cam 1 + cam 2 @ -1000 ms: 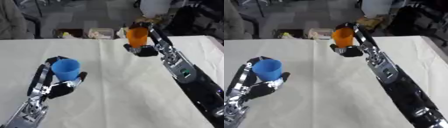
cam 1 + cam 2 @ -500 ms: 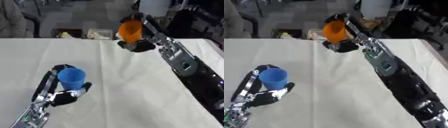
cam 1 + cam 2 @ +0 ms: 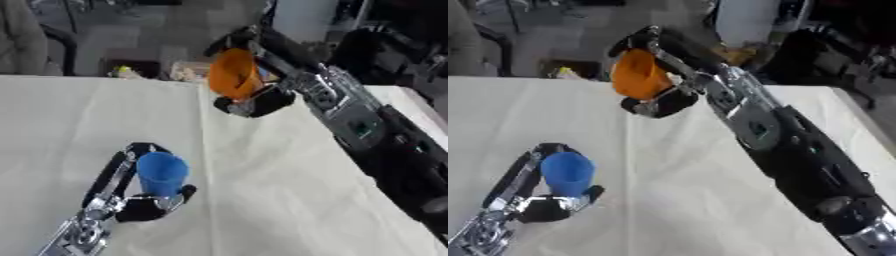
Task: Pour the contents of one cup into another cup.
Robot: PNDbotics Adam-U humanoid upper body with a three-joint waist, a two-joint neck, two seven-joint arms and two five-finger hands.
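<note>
Orange cup (image 3: 234,74) was up in the air at the top middle of the frame, above the far part of the worktop (image 3: 280,200). It was tipped over to the side, so its open mouth pointed to the left. I could not see anything coming out of it. The right hand (image 3: 255,101) held it, with its fingers (image 3: 229,41) curled over the top side of the cup and its thumb tucked under the bottom side. The right arm (image 3: 367,132) was long and black with silver parts. It ran from the lower right of the frame up to the cup.

The blue cup (image 3: 161,173) was in the lower left of the frame. It stood almost straight up, with its open mouth at the top. The left hand (image 3: 147,206) was closed around it. The black fingers (image 3: 116,167) wrapped round the left side and back of the cup, and the thumb pressed near its bottom on the right. The blue cup was lifted clear of the worktop.

The two cups were well apart. The orange one was higher in the frame and more to the right.

The worktop was covered with a pale cloth that had a straight fold line running down the middle.
</note>
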